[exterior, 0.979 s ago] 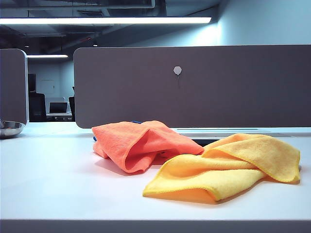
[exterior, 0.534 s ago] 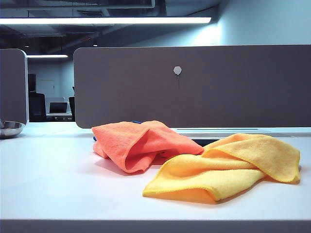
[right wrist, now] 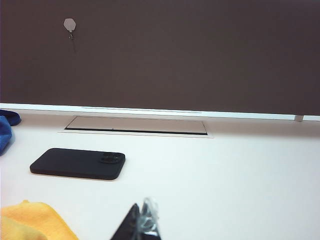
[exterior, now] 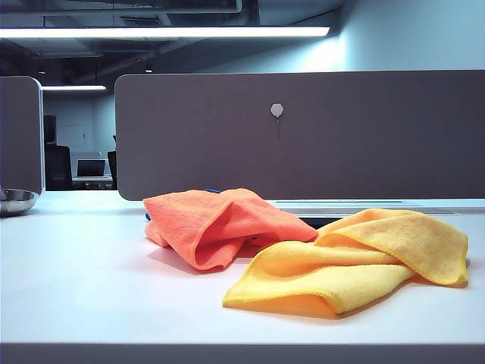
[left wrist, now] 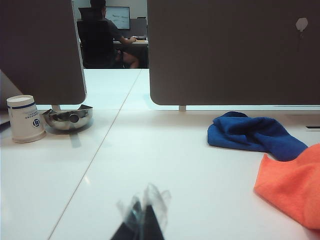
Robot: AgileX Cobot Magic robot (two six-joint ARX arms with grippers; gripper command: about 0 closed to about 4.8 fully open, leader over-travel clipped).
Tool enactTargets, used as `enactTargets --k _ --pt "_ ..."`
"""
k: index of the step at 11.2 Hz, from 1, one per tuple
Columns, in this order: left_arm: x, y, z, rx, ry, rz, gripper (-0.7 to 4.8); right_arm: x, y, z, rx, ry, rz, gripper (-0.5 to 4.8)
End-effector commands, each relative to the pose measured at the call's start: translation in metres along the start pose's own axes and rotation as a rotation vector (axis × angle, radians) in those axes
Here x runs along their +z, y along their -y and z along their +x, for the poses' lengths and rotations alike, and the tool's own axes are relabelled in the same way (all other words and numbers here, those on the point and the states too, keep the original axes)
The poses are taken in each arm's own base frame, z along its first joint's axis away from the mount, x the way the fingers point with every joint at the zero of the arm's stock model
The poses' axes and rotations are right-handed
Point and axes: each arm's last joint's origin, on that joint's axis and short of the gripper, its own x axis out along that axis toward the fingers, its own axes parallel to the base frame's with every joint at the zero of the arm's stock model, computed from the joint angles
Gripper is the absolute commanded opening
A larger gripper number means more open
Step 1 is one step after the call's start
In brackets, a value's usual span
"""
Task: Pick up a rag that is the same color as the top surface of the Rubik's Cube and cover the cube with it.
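The white table (exterior: 83,280) is backed by a grey partition panel (exterior: 303,136), under which the orange rag (exterior: 216,224) is heaped, no cube being seen. A yellow cloth (exterior: 356,262) touches the rag; a blue cloth (left wrist: 252,134) lies just behind it, a steel bowl (left wrist: 67,118) and paper cup (left wrist: 23,118) well apart. The left gripper (left wrist: 142,222) and right gripper (right wrist: 141,224) are held low over the table, tips pressed together, nothing between them, a black phone (right wrist: 77,163) lying beyond the right one.

On the white table (exterior: 76,288) lie an orange-coral rag (exterior: 216,224), a yellow cloth (exterior: 356,262), a dark blue cloth (left wrist: 255,132) and a black phone (right wrist: 77,163).
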Motion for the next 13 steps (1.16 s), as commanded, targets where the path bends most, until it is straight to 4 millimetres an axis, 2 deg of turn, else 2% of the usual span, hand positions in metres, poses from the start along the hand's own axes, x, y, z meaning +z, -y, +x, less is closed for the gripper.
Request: enactTargets --k 1,13 --pt "0.0014 0.0 0.0 0.0 0.008 0.001 -0.05 0.0021 -0.0023 0.0 0.07 0.033 0.003 -0.01" --pt "-0.001 0.0 0.0 0.0 -0.016 -0.001 -0.05 0.0019 -0.0023 0.0 0.07 0.031 0.003 -0.01"
